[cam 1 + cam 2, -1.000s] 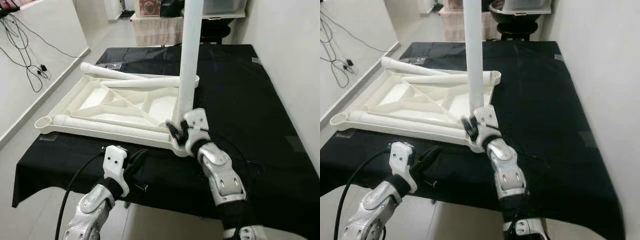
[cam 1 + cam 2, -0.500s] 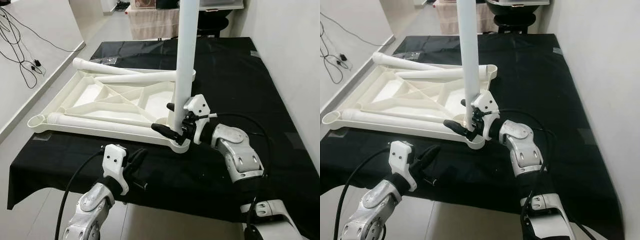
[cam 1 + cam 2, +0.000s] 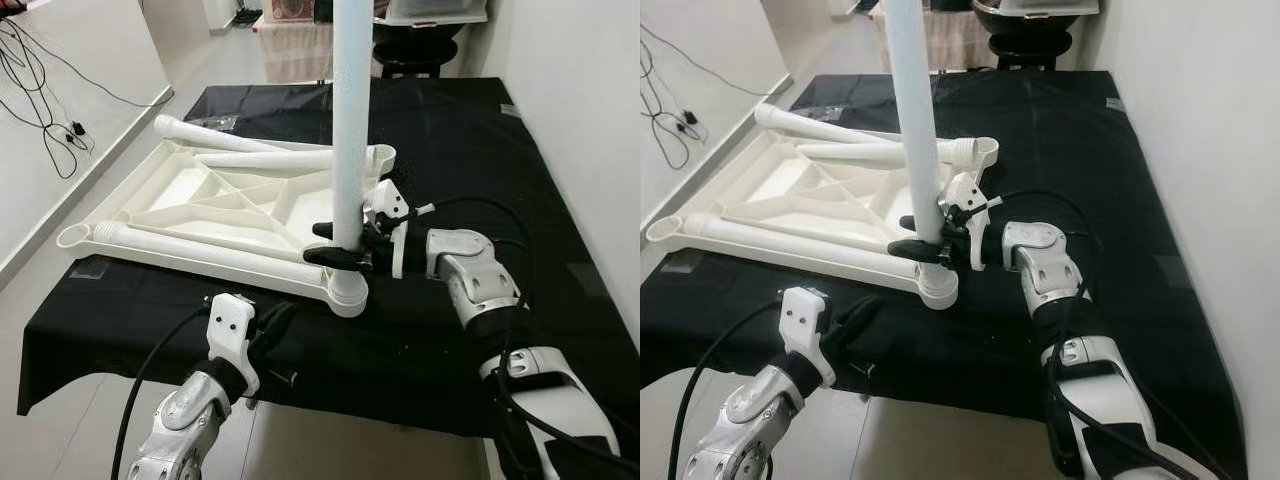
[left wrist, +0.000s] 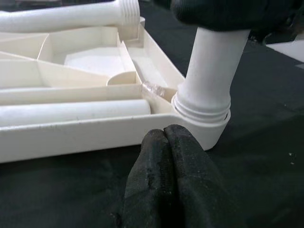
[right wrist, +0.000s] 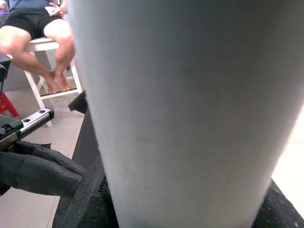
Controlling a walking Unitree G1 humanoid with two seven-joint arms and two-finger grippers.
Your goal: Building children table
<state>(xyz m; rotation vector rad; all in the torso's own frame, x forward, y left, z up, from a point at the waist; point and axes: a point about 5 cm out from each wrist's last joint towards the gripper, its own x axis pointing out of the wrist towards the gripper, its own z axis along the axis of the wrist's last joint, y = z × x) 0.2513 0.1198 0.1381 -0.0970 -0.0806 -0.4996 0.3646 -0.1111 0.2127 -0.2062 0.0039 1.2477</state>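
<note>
Right gripper [image 3: 338, 243], clamped on upright table leg [image 3: 350, 120], has swung sideways, turning it into tabletop's [image 3: 190, 215] corner socket [image 3: 346, 292]; left gripper [image 4: 173, 156] closed, empty

Both eye views look down from the near side onto the tabletop [image 3: 210, 195], wrist views close on the upright leg [image 4: 209, 76]

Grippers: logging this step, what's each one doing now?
Left gripper: closed, holding nothing.
Right gripper: closed on the upright table leg.
</note>
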